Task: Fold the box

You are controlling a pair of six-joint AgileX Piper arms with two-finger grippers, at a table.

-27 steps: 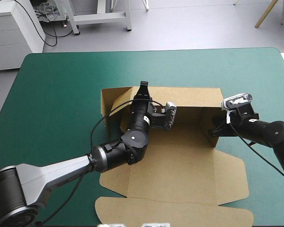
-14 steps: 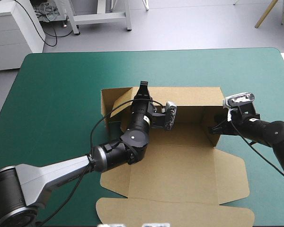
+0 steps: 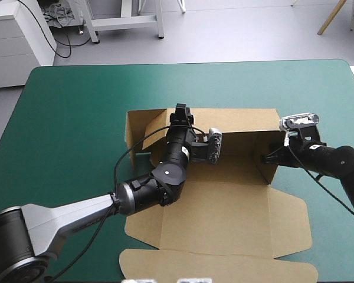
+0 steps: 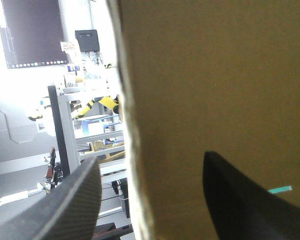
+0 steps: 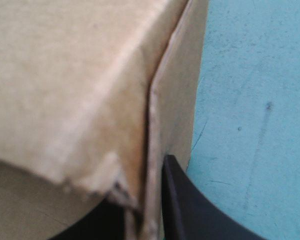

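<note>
Two walls of the brown box [image 3: 224,206], centred on the desk [image 3: 71,106], are engaged: the right end effector [image 3: 266,159] is clenched on the right wall; farther, the left end effector [image 3: 179,112], arm outstretched, straddles the rear wall, released.

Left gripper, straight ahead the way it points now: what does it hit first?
Probably the box's raised far wall: its edge stands between the left gripper's open fingers. Beside that edge the way looks free, though depth is unclear.

Plain brown box [image 3: 224,200], teal-green tabletop [image 3: 76,106].
Box uniform brown, paler at cut edges; tabletop solid teal-green with few small dark specks; left gripper [image 3: 179,111] and right gripper [image 3: 264,158] have black jaws.
</note>
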